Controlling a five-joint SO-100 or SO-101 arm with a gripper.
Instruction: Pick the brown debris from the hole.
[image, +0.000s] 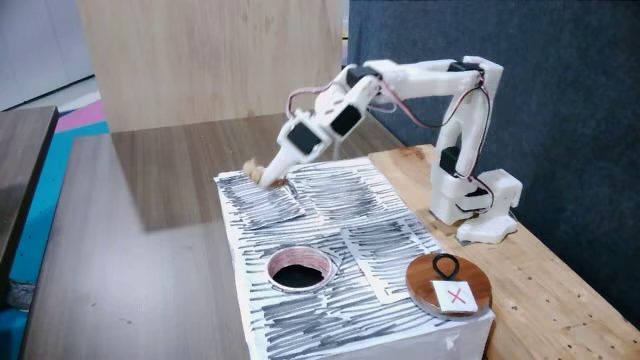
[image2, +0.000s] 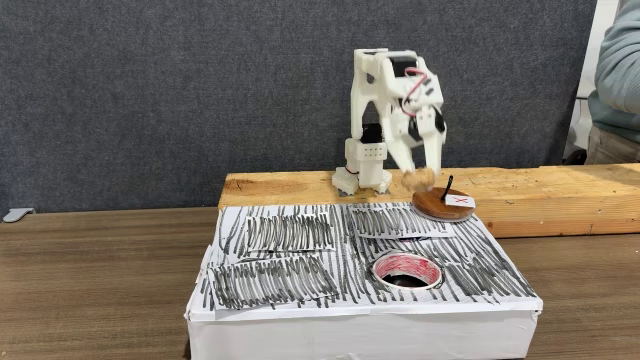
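From my station the arm looks like smooth white plastic with a slight sheen. The box is wrapped in matt white paper streaked with black marker. The hole has a pinkish-red and white rim. The disc at the box's corner is polished wood. The brown debris looks rough and wrinkled. The bench is raw, pale timber.

Hole open from above, nothing over rim. Wooden disc with upright black ring sits near box corner, apart from hole. Streaked box top otherwise flat, unobstructed. My claw at far box edge, well apart from hole. Tabletop beside box bare.
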